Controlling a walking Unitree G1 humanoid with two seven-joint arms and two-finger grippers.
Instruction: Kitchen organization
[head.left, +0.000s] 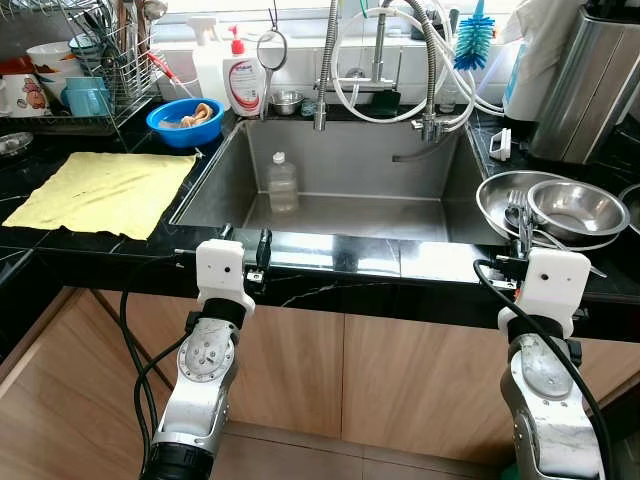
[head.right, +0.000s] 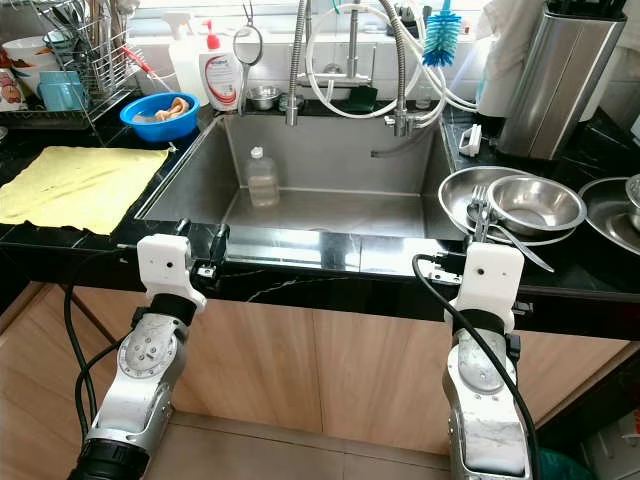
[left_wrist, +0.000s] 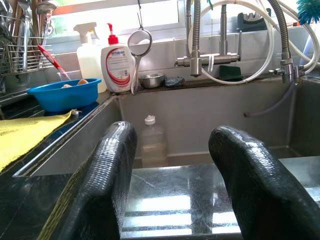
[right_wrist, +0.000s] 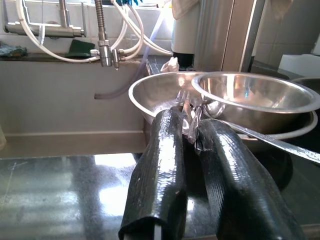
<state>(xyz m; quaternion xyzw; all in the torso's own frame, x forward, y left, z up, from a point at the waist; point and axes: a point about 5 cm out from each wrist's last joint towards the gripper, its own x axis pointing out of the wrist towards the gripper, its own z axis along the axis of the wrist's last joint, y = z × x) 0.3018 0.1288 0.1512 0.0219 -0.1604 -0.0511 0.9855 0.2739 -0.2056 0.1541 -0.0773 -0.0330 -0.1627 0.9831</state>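
Black counter (head.left: 330, 262) is running across mid-frame, with the sink (head.left: 345, 200) centred and a bottle (head.left: 283, 182) standing in its left half. We are resting both grippers on the front edge: the left gripper (head.left: 254, 258) at lower left with fingers spread wide, the right gripper (head.left: 520, 238) at lower right, fingers nearly closed around the fork (head.left: 517, 212) leaning out of the bowls (head.left: 545, 208). We judge the step to be grasping cutlery; next calls for closing firmly and lifting clear of the bowls. The right wrist view is showing the tines between the fingers (right_wrist: 160, 165), which the eye views are showing too. A yellow cloth (head.left: 100, 190) is lying upper left.
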